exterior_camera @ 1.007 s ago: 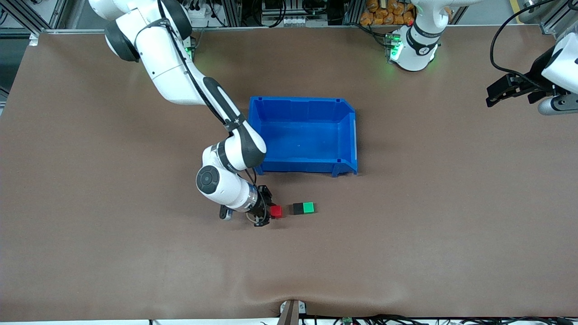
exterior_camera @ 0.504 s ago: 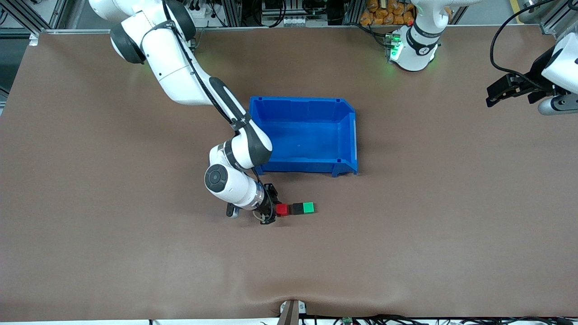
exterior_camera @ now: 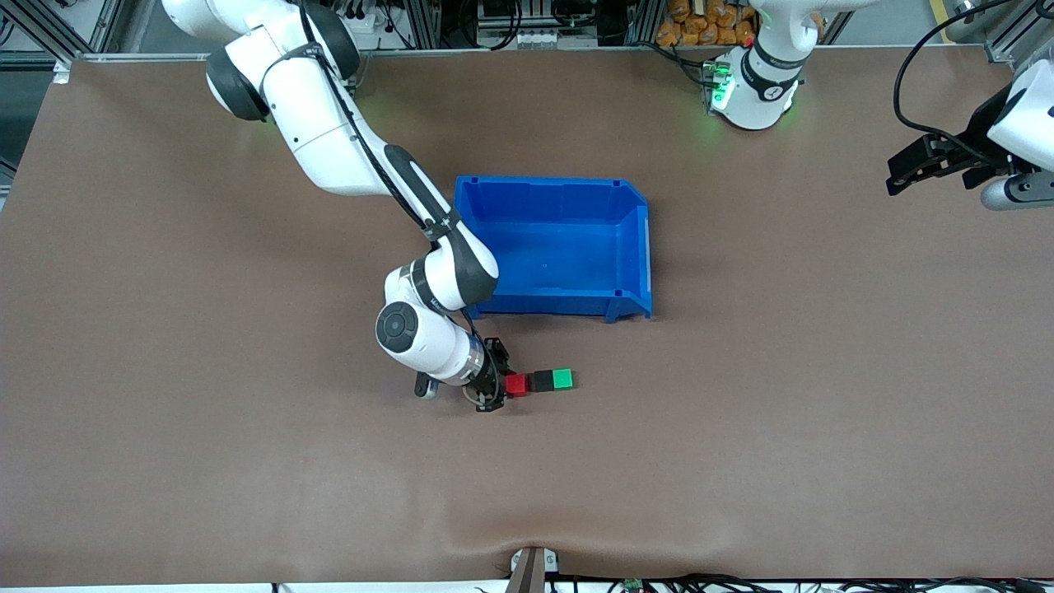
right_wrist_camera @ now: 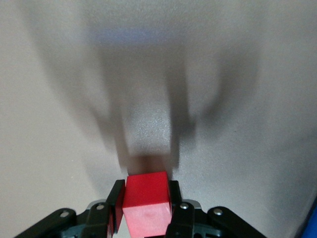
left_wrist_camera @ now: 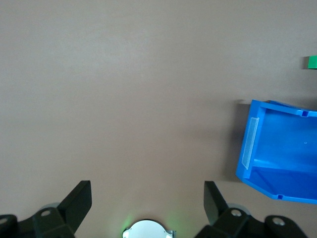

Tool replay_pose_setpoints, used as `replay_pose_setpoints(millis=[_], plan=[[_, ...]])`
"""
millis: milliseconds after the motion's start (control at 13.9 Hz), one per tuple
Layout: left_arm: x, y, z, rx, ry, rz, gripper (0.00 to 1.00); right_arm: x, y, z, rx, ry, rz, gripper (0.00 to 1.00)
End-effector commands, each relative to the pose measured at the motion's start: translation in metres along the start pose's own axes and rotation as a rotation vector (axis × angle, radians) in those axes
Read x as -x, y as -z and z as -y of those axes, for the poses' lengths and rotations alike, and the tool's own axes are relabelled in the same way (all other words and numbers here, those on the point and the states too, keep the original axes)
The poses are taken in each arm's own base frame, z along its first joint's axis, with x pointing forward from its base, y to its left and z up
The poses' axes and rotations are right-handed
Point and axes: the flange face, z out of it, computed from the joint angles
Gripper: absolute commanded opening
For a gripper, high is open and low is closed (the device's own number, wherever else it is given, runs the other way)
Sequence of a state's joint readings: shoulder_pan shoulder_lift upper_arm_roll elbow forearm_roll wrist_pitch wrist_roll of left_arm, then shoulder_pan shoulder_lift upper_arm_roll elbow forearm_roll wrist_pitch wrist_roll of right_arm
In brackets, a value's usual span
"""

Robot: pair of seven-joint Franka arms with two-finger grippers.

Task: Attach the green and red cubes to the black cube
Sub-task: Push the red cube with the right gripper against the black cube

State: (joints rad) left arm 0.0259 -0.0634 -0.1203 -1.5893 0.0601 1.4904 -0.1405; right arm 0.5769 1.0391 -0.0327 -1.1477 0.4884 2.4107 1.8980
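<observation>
One join remains: right claw (exterior_camera: 499,387), clamped on red cube (exterior_camera: 516,385), presses it against black cube (exterior_camera: 543,380), green cube (exterior_camera: 562,378) already attached; next, release. Left claw (exterior_camera: 906,171) waits wide open, empty.

White arms w/ black joint bands, black cables, green base lights, black grippers

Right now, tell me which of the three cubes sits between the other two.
The black cube: the green cube adjoins it toward the left arm's end, and the red cube, shut in the right gripper, toward the other.

Green cube (left_wrist_camera: 312,62) cut off by left wrist view's edge
</observation>
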Motion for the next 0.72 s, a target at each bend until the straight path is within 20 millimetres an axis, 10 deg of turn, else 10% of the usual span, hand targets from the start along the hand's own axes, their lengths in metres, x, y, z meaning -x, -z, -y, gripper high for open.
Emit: replay_pose_setpoints(millis=[0, 647], plan=[[0.005, 0.002, 0.000, 0.006, 0.001, -0.002, 1.00, 0.010, -0.007, -0.001, -0.006, -0.017, 0.017, 0.00], [0.005, 0.000, -0.001, 0.006, -0.001, 0.002, 1.00, 0.020, -0.010, -0.009, -0.001, -0.028, 0.017, 0.00]])
